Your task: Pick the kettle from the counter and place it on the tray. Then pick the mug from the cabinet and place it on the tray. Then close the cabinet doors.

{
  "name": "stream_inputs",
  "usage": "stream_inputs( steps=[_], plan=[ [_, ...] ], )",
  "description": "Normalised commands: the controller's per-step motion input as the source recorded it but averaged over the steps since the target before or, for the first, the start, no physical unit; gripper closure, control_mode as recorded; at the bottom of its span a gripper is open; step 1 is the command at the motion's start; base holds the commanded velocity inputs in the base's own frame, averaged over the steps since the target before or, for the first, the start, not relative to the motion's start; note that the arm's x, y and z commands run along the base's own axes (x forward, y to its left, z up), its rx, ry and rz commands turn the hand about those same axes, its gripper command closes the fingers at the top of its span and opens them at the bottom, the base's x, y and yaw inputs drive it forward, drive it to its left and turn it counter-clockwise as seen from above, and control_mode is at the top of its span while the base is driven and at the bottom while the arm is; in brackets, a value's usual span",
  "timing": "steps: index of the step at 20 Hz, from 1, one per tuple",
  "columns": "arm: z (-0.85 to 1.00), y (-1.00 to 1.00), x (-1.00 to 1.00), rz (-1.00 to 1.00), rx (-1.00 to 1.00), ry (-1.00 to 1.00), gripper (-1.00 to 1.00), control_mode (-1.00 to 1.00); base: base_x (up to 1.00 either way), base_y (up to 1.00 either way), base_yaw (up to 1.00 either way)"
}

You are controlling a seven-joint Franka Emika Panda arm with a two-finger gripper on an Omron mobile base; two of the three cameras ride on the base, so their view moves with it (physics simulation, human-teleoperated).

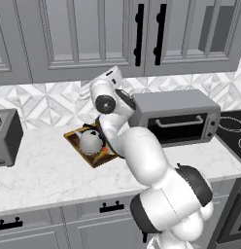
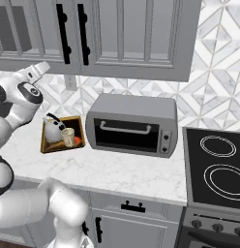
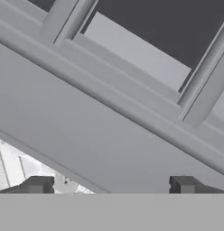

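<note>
The silver-grey kettle stands on the golden-rimmed tray on the white marble counter. Beside it on the tray stands the cream mug. In the left base view my arm hides the mug. My gripper is raised above the tray, just under the grey cabinet, and is open with nothing between its fingers. The hand view looks closely at a cabinet door's lower rail. The cabinet doors stand flush, their black handles side by side.
A large grey toaster oven stands right of the tray. A dark toaster sits at the counter's left end. A black stovetop lies at the right. Grey drawers run below the counter.
</note>
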Motion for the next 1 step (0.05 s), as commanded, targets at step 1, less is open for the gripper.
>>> stream_inputs(
  steps=[1],
  plan=[
    [0.00,-0.03,0.00,0.00,0.00,0.00,-1.00,-1.00,0.00,0.00,0.00]
  ],
)
